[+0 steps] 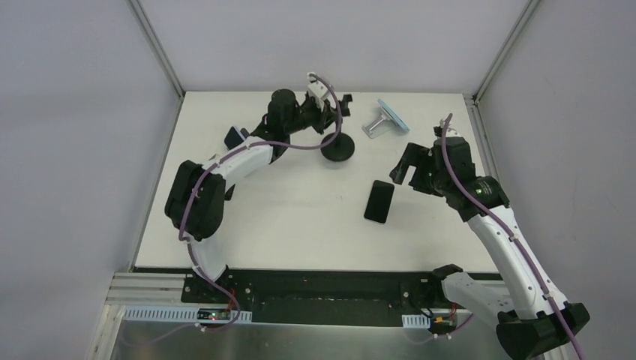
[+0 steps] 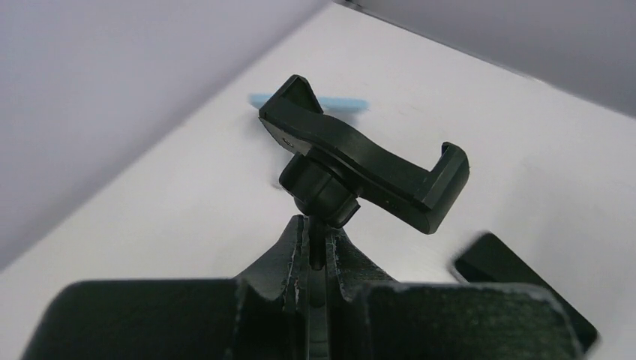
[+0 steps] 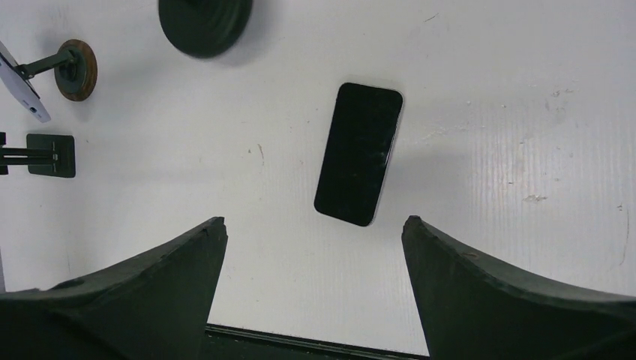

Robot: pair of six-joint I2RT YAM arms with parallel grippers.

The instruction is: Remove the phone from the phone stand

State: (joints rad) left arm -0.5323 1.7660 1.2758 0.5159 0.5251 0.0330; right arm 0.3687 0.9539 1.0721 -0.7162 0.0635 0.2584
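The black phone [image 1: 379, 201] lies flat on the white table, apart from the stand. It also shows in the right wrist view [image 3: 358, 154]. The black phone stand [image 1: 339, 148] has a round base and an empty clamp cradle [image 2: 360, 161]. My left gripper [image 1: 328, 120] is shut on the stand's thin stem [image 2: 319, 251] just below the cradle; in the left wrist view the gripper [image 2: 319, 225] has the stem between its fingers. My right gripper [image 1: 403, 166] is open and empty, above the table just right of the phone, and its wrist view [image 3: 313, 221] shows the fingers spread wide.
A silver stand holding a light-blue device [image 1: 388, 118] sits at the back right of the black stand. Small stands, one with a brown disc base [image 3: 77, 69] and one with a black square base [image 3: 51, 155], are at the left, near the left arm.
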